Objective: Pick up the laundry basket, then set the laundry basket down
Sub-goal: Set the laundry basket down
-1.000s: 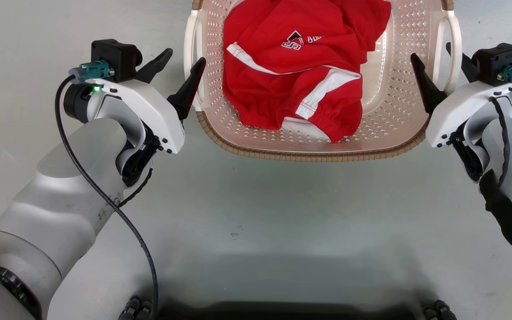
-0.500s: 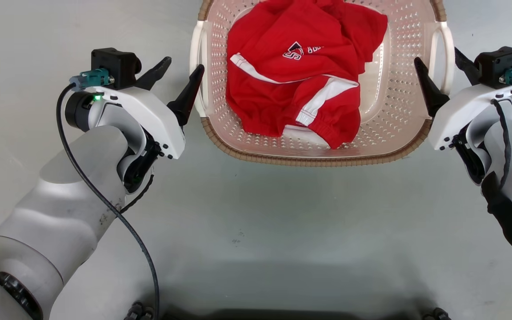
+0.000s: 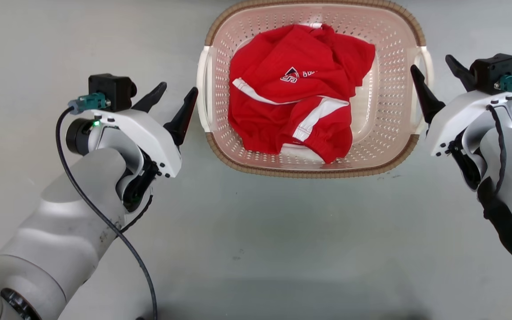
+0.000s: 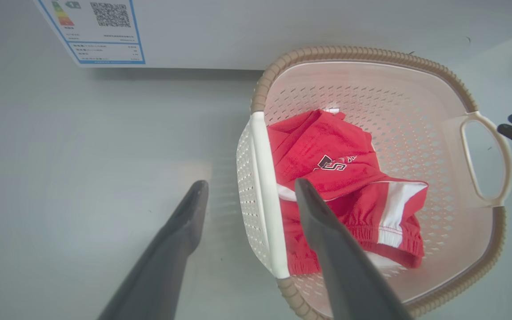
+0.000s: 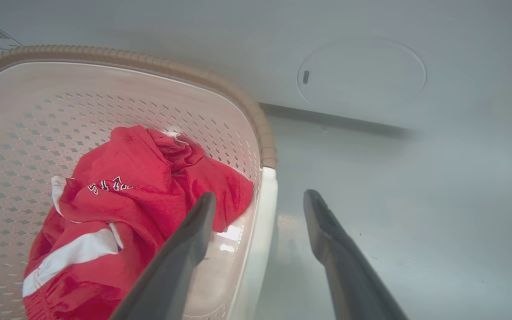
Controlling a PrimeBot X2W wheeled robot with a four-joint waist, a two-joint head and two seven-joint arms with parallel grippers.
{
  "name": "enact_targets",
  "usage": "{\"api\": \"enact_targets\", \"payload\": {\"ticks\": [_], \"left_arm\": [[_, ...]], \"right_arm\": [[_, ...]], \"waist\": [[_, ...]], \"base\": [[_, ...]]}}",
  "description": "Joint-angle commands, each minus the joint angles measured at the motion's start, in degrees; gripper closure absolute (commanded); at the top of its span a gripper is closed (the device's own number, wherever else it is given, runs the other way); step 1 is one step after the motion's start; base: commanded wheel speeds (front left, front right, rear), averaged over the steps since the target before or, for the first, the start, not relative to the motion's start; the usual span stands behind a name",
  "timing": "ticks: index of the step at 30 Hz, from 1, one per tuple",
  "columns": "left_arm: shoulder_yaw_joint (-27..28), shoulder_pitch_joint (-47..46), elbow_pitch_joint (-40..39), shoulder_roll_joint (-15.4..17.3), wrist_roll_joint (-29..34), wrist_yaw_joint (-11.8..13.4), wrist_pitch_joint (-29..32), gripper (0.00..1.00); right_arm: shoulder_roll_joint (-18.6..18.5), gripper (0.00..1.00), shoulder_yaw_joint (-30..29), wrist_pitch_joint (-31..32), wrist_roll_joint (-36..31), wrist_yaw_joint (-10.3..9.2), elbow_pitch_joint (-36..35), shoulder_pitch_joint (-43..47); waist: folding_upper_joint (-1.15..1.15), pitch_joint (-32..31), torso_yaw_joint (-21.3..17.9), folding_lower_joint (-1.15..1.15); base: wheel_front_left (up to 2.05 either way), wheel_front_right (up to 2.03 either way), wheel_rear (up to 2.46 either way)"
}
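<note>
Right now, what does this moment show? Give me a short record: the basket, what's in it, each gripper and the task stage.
laundry basket: upright on the grey floor
contents: crumpled red garment with white stripes
left gripper: open, beside the left handle, not gripping
right gripper: open, at the right handle, not gripping
held: nothing
task stage: basket not in either grip

Laundry basket (image 3: 391,89) on grey floor (image 3: 260,231) (faintly glossy)
</note>
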Motion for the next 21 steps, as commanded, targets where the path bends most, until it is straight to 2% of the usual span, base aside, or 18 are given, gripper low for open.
{"api": "enact_targets", "payload": {"ticks": [1, 21], "left_arm": [[1.7, 1.8, 0.1, 1.8, -0.3, 0.3, -0.6, 0.00], [4.4, 12.2, 2.1, 2.5, 0.5, 0.3, -0.6, 0.00]], "right_arm": [[0.5, 0.00, 0.5, 0.1, 0.7, -0.21, 0.1, 4.0], [0.9, 0.00, 4.7, 0.1, 5.4, -0.21, -0.8, 11.2]], "waist": [[0.00, -1.4, -0.2, 0.00], [0.00, -18.4, -0.4, 0.00]], "base": [[0.00, 0.00, 0.00], [0.00, 0.00, 0.00]]}}
